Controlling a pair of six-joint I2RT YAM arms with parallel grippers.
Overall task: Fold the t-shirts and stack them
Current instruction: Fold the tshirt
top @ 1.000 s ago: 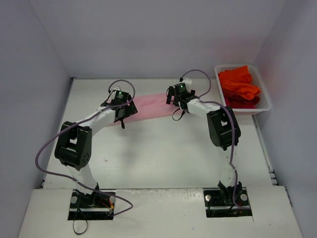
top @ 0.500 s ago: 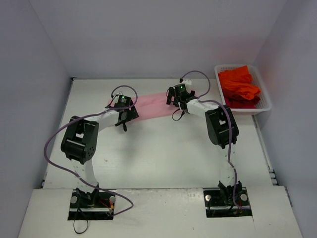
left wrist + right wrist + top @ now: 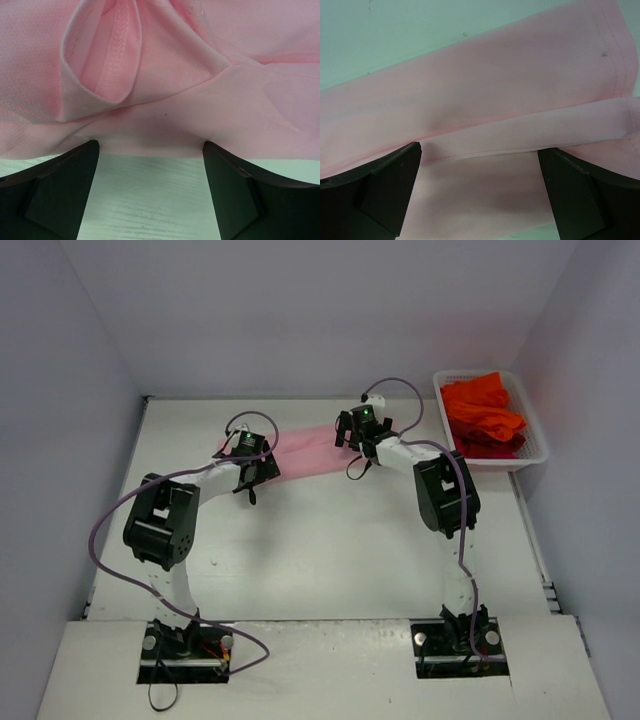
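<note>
Desk [image 3: 330,540] from above: bracketing the pink t-shirt [image 3: 305,452] at the far side with left claw [image 3: 248,468] and right claw [image 3: 352,435]; orange-red t-shirts [image 3: 483,412] in basket [image 3: 535,452]. Left wrist: gaping wide, gripping nothing, straddling the near edge, likely lining up a fold. Right wrist: gaping equally empty over a doubled edge.

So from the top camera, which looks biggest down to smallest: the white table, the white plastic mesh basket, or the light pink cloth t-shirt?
1. white table
2. white plastic mesh basket
3. light pink cloth t-shirt

The t-shirt's ends are hidden, so it may really be about as big as the basket.
</note>
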